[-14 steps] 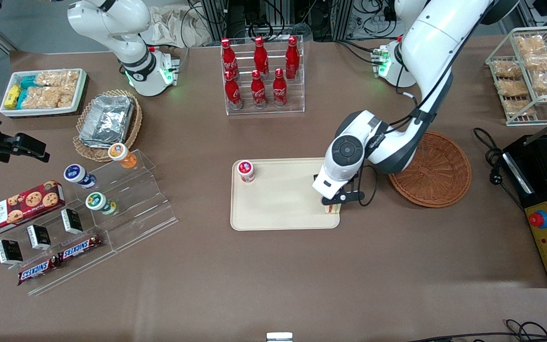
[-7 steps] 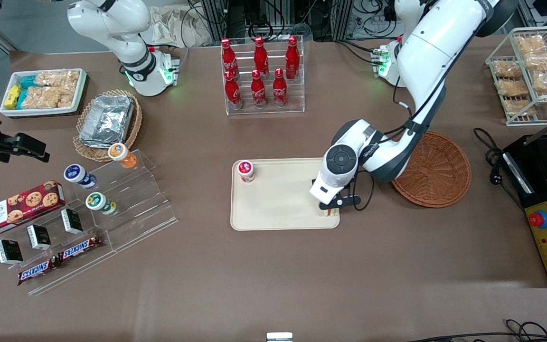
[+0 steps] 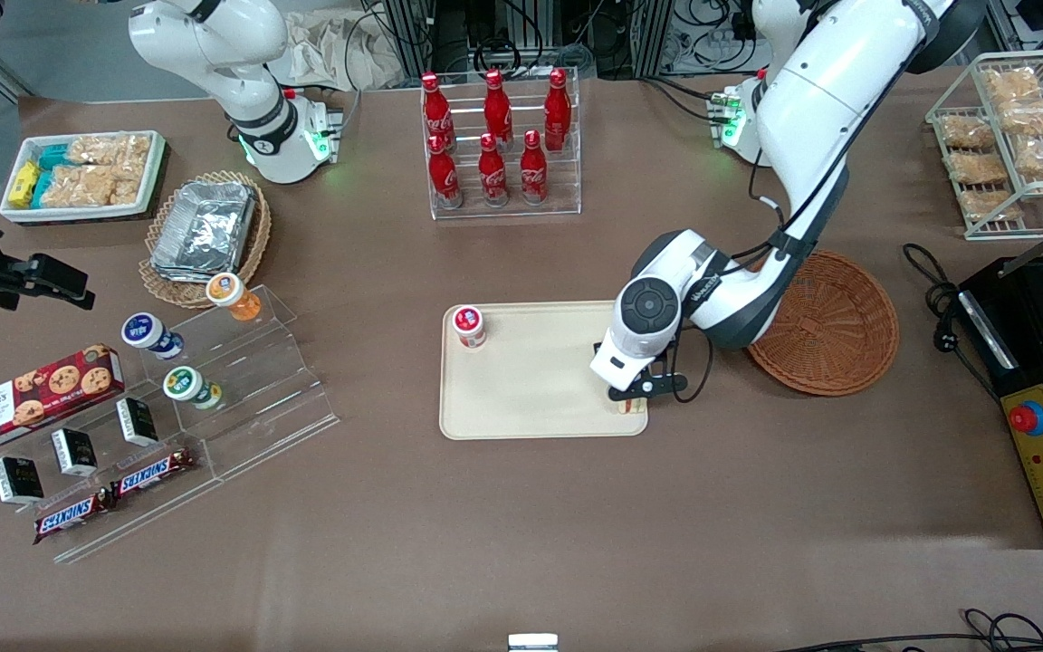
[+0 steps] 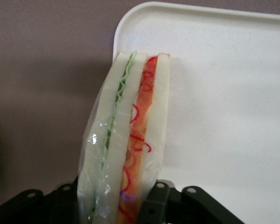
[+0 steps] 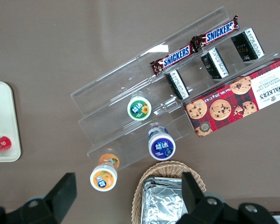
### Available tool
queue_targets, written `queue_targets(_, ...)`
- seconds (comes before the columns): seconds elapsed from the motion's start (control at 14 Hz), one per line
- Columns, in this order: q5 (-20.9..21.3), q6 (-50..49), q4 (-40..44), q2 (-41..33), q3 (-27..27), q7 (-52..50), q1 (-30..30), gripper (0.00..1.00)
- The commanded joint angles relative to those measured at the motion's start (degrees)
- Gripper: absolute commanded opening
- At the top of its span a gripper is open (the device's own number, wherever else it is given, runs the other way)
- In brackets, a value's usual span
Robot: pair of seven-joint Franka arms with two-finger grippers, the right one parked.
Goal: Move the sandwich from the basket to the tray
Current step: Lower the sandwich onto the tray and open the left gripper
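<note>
The sandwich (image 4: 130, 140), a white bread wedge in clear film with green and red filling, stands on its edge between my gripper's fingers (image 4: 154, 200). My left gripper (image 3: 632, 397) is shut on it, low over the corner of the cream tray (image 3: 531, 398) that is nearest the front camera and toward the working arm's end. In the front view only a sliver of the sandwich (image 3: 632, 407) shows under the gripper. In the left wrist view the gripper (image 4: 123, 205) holds the sandwich over the tray's rounded corner (image 4: 125, 23). The reddish-brown wicker basket (image 3: 834, 326) lies empty beside the tray.
A small red-lidded jar (image 3: 468, 326) stands on the tray's corner toward the parked arm. A rack of red bottles (image 3: 499, 145) stands farther from the camera. A black appliance (image 3: 1042, 389) and a wire snack rack (image 3: 1010, 136) sit at the working arm's end.
My gripper with the sandwich has shifted a little down over the tray corner, then held still. The basket and jar have not moved.
</note>
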Motion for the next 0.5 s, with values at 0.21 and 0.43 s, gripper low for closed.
queue_targets(0.21,1.5,0.1,1.5,0.8,-0.1,-1.8,-0.4,0.82)
queue_targets(0.43,1.4,0.1,1.4,0.6,-0.1,-1.8,-0.4,0.88)
